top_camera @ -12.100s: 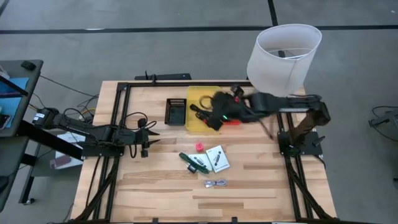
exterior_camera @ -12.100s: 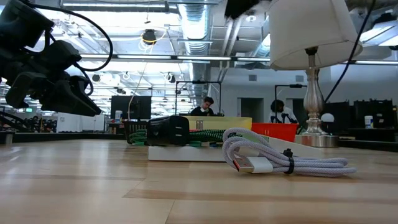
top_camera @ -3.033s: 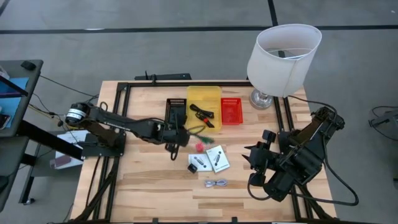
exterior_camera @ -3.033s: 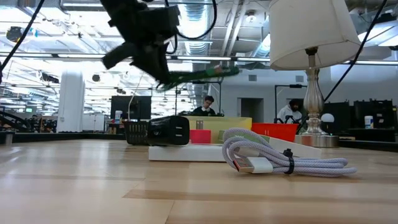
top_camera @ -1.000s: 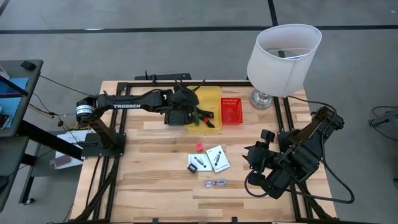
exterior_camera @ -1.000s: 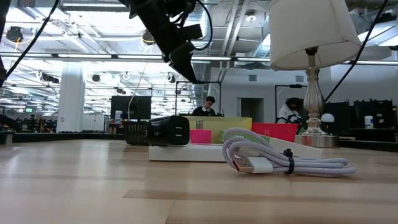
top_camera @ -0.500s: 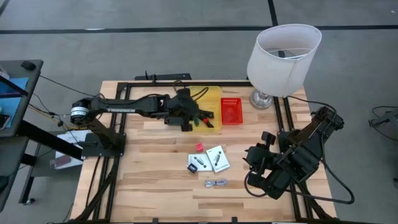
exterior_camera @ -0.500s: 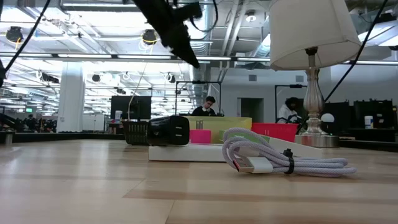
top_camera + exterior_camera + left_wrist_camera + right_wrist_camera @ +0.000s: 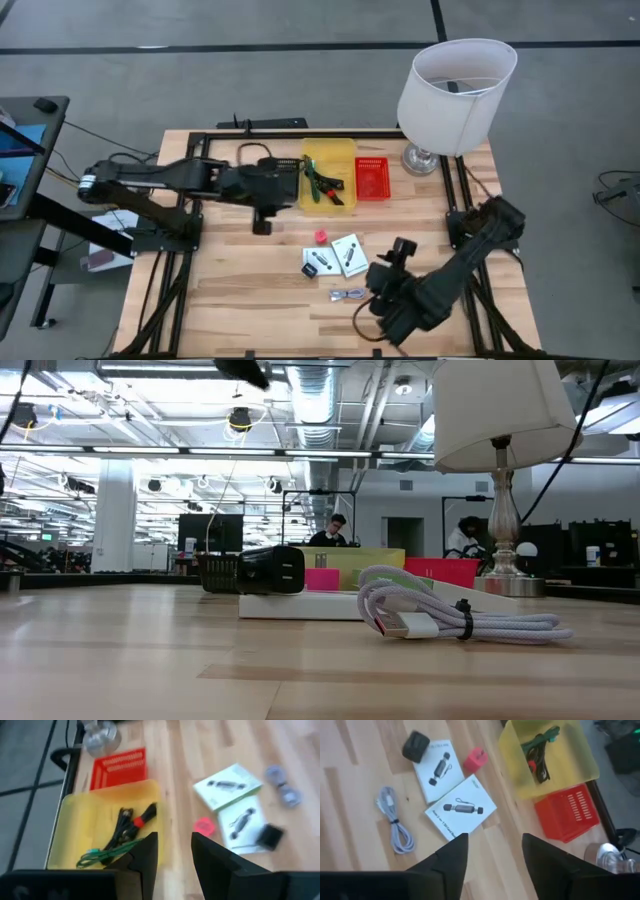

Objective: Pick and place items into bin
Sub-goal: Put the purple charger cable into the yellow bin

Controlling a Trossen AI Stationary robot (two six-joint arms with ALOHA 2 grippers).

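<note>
Both pairs of jaws stand apart and hold nothing. From above, the left gripper (image 9: 262, 205) hangs over bare board just beside the yellow bin (image 9: 328, 176), on the bin's left-arm side, while the right gripper (image 9: 389, 268) sits just past the two white cards (image 9: 337, 256) and close to the small silver cable (image 9: 348, 295); the right arm is plainly the nearer one to everything not yet binned. The green-handled tool (image 9: 322, 189) and the red-and-black cable-like tool (image 9: 327, 183) already lie in the bin. The tiny pink-red cube (image 9: 320, 236) rests between the bin and the cards, and a small black block (image 9: 311, 269) sits on one card's corner. At table height, the cable (image 9: 440, 612) lies coiled in front, with the block (image 9: 270, 570) and cube (image 9: 321, 579) behind it; only a tip of an arm shows at the top. Through the left wrist, its fingers (image 9: 148, 854) are spread with nothing between them, the bin (image 9: 92, 827) and cube (image 9: 204, 826) ahead. Through the right wrist, its fingers (image 9: 454, 857) are wide and empty, the cards (image 9: 461, 810) directly ahead, the cable (image 9: 396, 822) off to one side with its long axis running roughly away from the gripper. A pick there would likely need a turn toward it.
</note>
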